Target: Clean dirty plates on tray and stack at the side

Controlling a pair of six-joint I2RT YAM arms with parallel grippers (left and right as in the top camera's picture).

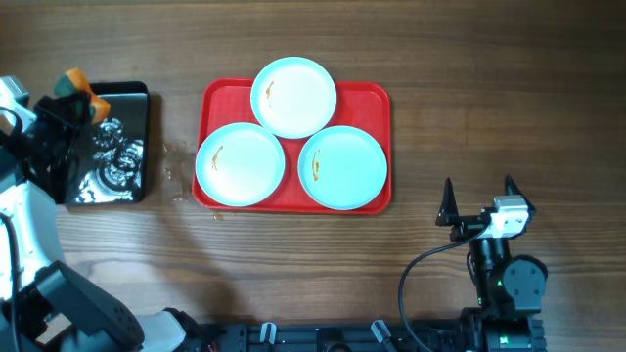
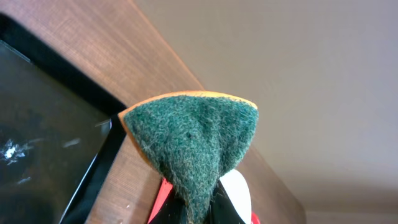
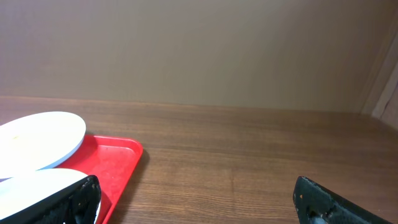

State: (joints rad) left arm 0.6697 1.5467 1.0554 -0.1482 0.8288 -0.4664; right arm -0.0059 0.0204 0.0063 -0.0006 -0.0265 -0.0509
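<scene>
overhead view. the tray (image 1: 223, 98) is lying flat on the counter (image 1: 440, 59), just above frame centre. three plates (image 1: 293, 96) are sitting on it: one at its 12 o'clock edge, overhanging the far rim, one (image 1: 240, 164) at 8 o'clock and one (image 1: 342, 167) at 4 o'clock. each plate is carrying a small orange-brown smear on its left half. the three rims are lying very close together; whether they are touching cannot be told.

a black tray (image 1: 112, 147) is sitting at 9 o'clock of the red one, well apart, with wet glints showing inside it. small droplets (image 1: 174, 171) are lying on the counter between the two trays.

left arm: it is rising from the 7 o'clock corner along the left edge, bent over the black tray's 11 o'clock corner. the left gripper (image 1: 76, 98) is pressed together, pinching a sponge (image 2: 193, 143); the sponge is folded into a fan, green face toward the wrist camera, with an orange edge along the top.

right arm: its base is standing at 5 o'clock of the frame, wrist pointing toward 12 o'clock, at 4 o'clock of the red tray and apart from it. the right gripper (image 1: 478, 191) is spread wide, holding nothing, and its wrist camera is looking level across the counter.
</scene>
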